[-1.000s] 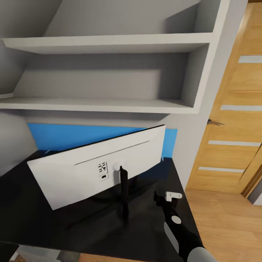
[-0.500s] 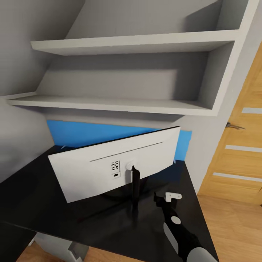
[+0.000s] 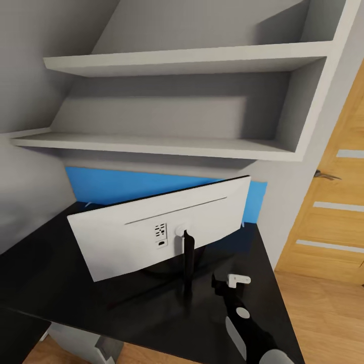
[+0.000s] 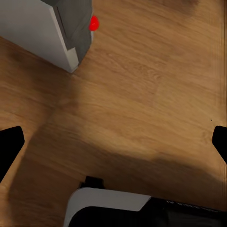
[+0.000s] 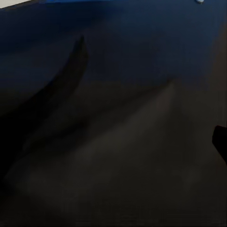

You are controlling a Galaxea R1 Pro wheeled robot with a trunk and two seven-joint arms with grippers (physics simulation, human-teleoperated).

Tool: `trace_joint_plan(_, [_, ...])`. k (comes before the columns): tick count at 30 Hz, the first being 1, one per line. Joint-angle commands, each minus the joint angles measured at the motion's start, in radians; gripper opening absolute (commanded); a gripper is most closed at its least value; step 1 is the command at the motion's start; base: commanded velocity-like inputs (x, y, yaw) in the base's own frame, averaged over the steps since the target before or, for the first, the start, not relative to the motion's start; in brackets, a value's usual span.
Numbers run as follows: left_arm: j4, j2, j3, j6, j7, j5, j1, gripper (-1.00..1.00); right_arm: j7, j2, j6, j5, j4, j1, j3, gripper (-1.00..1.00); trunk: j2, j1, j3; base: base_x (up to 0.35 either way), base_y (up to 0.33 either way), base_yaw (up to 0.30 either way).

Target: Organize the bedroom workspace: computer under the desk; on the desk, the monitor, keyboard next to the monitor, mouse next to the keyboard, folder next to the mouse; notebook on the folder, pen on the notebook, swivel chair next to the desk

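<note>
Grey shelves [image 3: 167, 146] hang over the black desk [image 3: 60, 283], a wooden door [image 3: 328, 202] off to one side. On the desk the monitor [image 3: 151, 230] stands with its white back toward me, so that item looks settled. My right gripper [image 3: 227, 284] hovers over the desk beside the monitor's stand — I cannot tell whether its jaws are parted. From the left wrist view, my left gripper [image 4: 113, 137] is spread wide and empty above the wood floor [image 4: 142, 94], near a grey computer case [image 4: 52, 28] with a red light. My guess: I'm between steps — next I need to find the keyboard, which isn't on the visible desk.
</note>
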Motion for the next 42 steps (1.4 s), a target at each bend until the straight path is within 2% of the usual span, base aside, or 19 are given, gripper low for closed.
trace_joint_plan(1, [0.000,-0.006,-0.002,-0.002,-0.007,0.010,0.005,1.00,-0.009,0.000,-0.004,-0.010,0.006,-0.005,0.009,1.00,-0.001,0.000,-0.002,0.000,0.000,0.000])
trace_joint_plan(7, [0.000,-0.036,0.003,-0.008,-0.008,0.009,0.039,1.00,-0.010,-0.003,-0.017,-0.009,0.040,0.025,0.014,1.00,-0.001,0.000,-0.002,0.000,0.000,0.000])
trace_joint_plan(14, [0.000,-0.036,0.004,-0.015,-0.008,0.008,0.079,1.00,-0.013,-0.003,-0.020,-0.009,0.080,0.042,0.014,1.00,-0.001,0.000,-0.002,0.000,0.000,0.000])
trace_joint_plan(20, [0.000,-0.037,0.005,-0.025,-0.006,0.009,0.080,1.00,-0.030,0.005,-0.018,-0.014,0.111,0.042,0.011,1.00,-0.001,0.000,-0.002,0.000,0.000,0.000])
trace_joint_plan(25, [0.000,-0.037,0.005,-0.026,-0.006,0.009,0.080,1.00,-0.058,0.030,-0.043,-0.017,0.101,0.042,0.010,1.00,-0.001,0.000,-0.002,0.000,0.000,0.000])
trace_joint_plan(33, [0.000,-0.037,0.005,-0.027,-0.006,0.009,0.080,1.00,-0.102,0.039,-0.084,-0.019,0.056,0.042,0.012,1.00,-0.001,0.000,-0.002,0.000,0.000,0.000])
trace_joint_plan(36, [0.000,-0.037,0.004,-0.026,-0.007,0.009,0.080,1.00,-0.133,0.040,-0.066,-0.018,0.044,0.042,0.013,1.00,-0.001,0.000,-0.002,0.000,0.000,0.000])
trace_joint_plan(42, [0.000,-0.037,0.004,-0.026,-0.008,0.009,0.080,1.00,-0.127,0.040,-0.021,-0.018,0.019,0.042,0.014,1.00,-0.001,0.000,-0.002,0.000,0.000,0.000])
